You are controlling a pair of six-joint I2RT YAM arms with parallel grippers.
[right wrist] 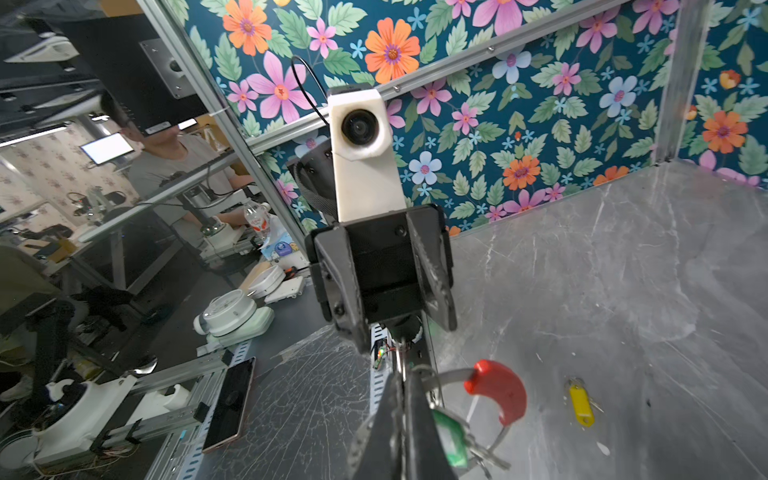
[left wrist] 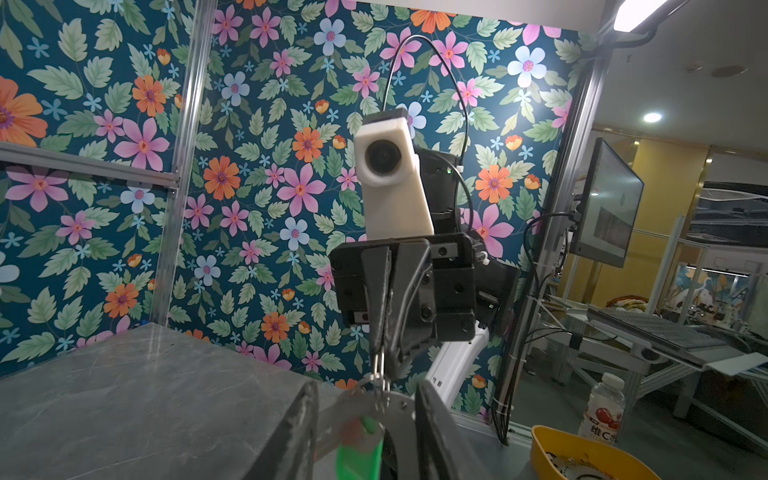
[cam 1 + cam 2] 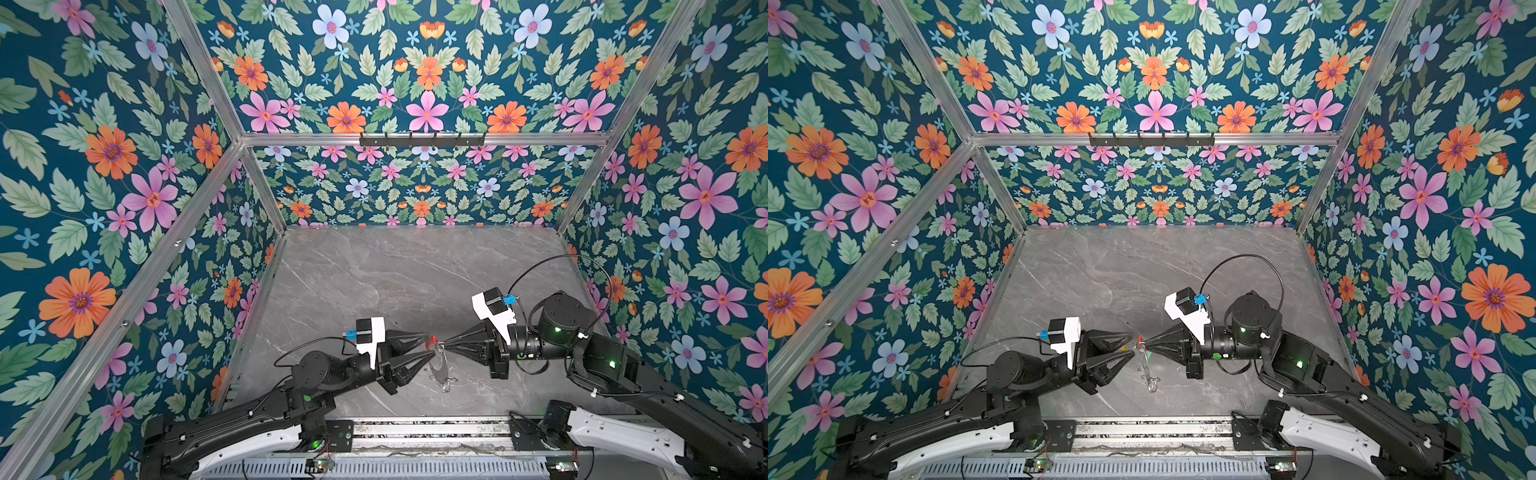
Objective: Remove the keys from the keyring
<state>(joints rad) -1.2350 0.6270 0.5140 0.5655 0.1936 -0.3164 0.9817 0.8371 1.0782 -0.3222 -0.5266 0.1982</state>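
Hanging above the near middle of the grey marble table, the keyring dangles from the tip of the right gripper, clear in both top views; its thin grey hoop drops toward the near edge, and a small cluster of silver rings sits at its lowest point. The right gripper's jaws are pressed together, pinching thin silver metal at the top of the hoop; whether that is the hoop's own wire or a small split ring, I cannot tell. The red sleeve covers part of the arc just beside that pinch; in a top view it shows between the two gripper tips. The left gripper comes in from the left, tip to tip with the right one; its jaws stand spread, gripping nothing. The green key tag hangs with the hoop in the gap between the left fingers, just beside the right gripper's fingers. The yellow key tag lies flat on the table, off the hoop and apart from it.
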